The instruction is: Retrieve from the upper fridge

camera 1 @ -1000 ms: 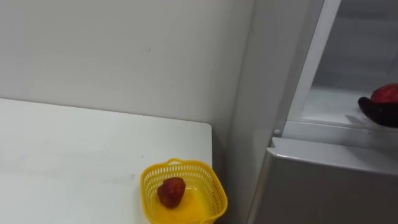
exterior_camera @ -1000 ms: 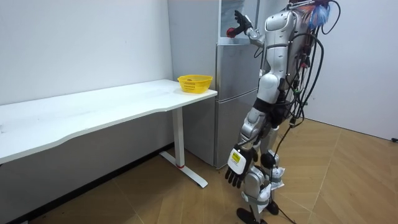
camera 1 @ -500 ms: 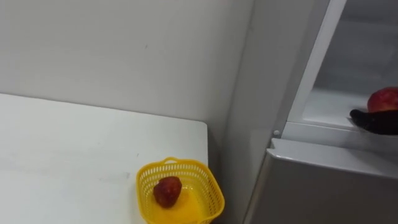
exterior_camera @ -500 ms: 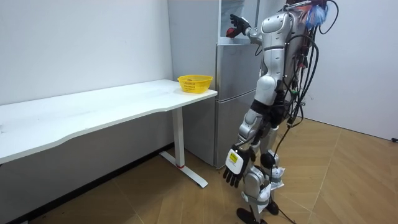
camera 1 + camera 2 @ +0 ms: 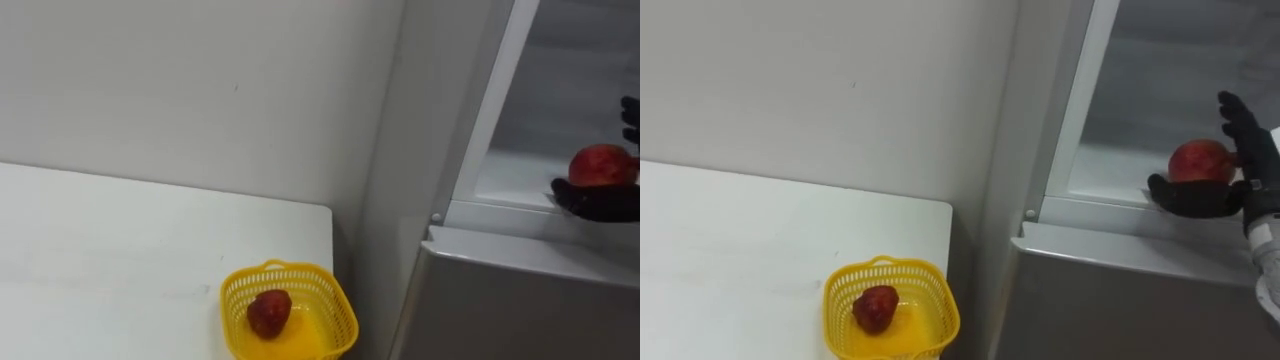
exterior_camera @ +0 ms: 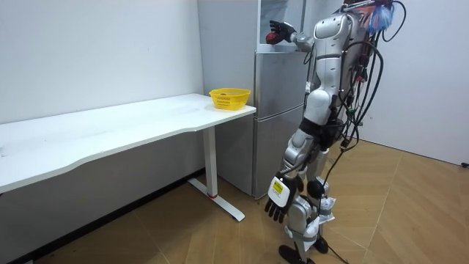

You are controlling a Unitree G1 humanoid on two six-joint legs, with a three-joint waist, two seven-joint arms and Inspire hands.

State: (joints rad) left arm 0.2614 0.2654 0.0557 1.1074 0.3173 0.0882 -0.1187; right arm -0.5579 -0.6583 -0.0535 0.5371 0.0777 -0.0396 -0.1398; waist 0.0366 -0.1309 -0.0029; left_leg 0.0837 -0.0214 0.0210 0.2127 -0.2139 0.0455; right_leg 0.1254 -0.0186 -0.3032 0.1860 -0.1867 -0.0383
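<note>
A red round fruit point(image 5: 1198, 160) is at the front of the upper fridge compartment point(image 5: 1110, 170), low over its white shelf. My right hand point(image 5: 1205, 197) comes in from the right and holds it, thumb under the fruit and fingers up behind it. In the room view I stand upright facing the fridge point(image 6: 275, 110), right arm raised to its open top section. My left hand point(image 6: 277, 207) hangs by my thigh with relaxed fingers. A yellow mesh basket point(image 5: 885, 262) sits on the table's near corner with another dark red fruit point(image 5: 873, 308) inside.
The white table point(image 5: 730, 250) runs left along the wall and ends just short of the fridge side. Below the open compartment is the shut grey lower door point(image 5: 1120, 300). Wooden floor lies open behind me.
The right hand and the red fruit have shifted a little left, toward the compartment's front edge. The head view has drifted slightly. The left hand still hangs idle.
</note>
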